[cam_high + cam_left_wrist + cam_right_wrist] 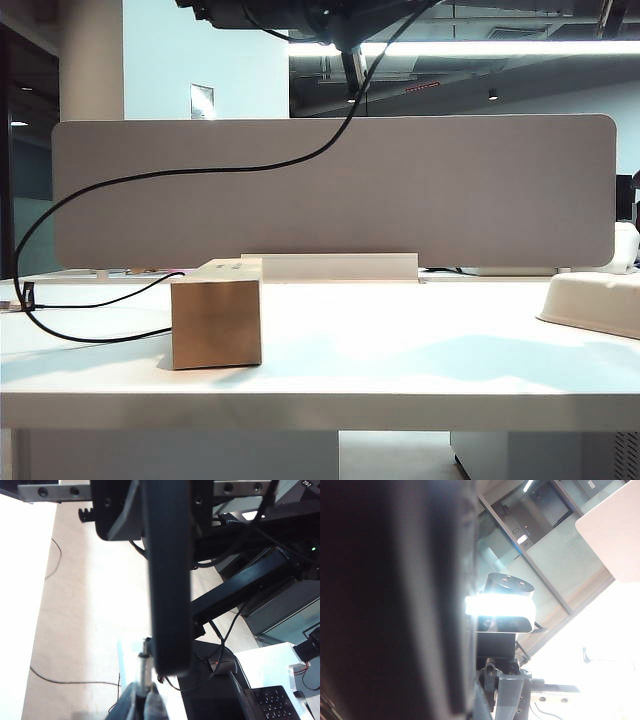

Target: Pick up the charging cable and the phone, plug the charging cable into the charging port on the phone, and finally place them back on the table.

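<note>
We see the tabletop (420,350) glaring white under a ceiling strip light (470,48); both wrist views are blurred, dark up close and overexposed behind.

The table (400,370) is smooth, faintly glossy white, the box (216,325) matt brown cardboard, the divider (330,190) matt grey and cloth-like, the cable (200,172) thin black rubbery cord, the phone (167,580) glossy black.

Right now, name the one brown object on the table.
The cardboard box, left of centre; the long block behind it and the tray at right are white.
</note>
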You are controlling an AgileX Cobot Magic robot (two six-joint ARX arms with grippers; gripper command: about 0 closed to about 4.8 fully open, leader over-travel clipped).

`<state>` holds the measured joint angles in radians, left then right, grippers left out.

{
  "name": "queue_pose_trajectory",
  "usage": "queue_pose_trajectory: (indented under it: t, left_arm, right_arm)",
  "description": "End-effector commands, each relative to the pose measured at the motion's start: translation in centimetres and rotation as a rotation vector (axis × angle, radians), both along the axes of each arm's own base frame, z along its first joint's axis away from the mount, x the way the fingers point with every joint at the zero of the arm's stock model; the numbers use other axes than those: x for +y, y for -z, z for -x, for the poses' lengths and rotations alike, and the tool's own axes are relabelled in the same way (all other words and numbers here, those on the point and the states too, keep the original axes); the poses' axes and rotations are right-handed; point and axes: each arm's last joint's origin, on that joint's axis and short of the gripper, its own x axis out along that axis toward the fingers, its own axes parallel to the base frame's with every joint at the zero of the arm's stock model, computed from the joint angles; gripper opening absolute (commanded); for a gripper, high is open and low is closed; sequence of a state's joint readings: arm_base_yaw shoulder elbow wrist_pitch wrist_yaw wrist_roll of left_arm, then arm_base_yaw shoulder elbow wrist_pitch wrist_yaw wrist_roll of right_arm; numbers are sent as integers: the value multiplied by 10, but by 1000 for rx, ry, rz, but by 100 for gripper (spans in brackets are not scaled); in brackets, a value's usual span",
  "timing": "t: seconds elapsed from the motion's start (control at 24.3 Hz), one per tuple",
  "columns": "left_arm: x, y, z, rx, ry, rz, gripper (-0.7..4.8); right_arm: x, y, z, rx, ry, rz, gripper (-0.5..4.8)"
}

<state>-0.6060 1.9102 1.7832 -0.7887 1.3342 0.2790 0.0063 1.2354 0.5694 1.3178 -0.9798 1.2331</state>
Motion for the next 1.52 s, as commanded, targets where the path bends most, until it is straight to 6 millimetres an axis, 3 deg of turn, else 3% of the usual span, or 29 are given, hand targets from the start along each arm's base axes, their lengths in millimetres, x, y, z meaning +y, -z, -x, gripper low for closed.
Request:
queue_pose_trajectory:
  t: [0.04,1.52]
  left_arm:
    - [1,-4,0,-6,6,20,-6]
    - [8,-11,-4,-44,-15,46,-6]
  right_arm:
    - [0,-6,2,-56,12,-4,-5]
    - [-1,-3,-1,-46,55,-3,-5]
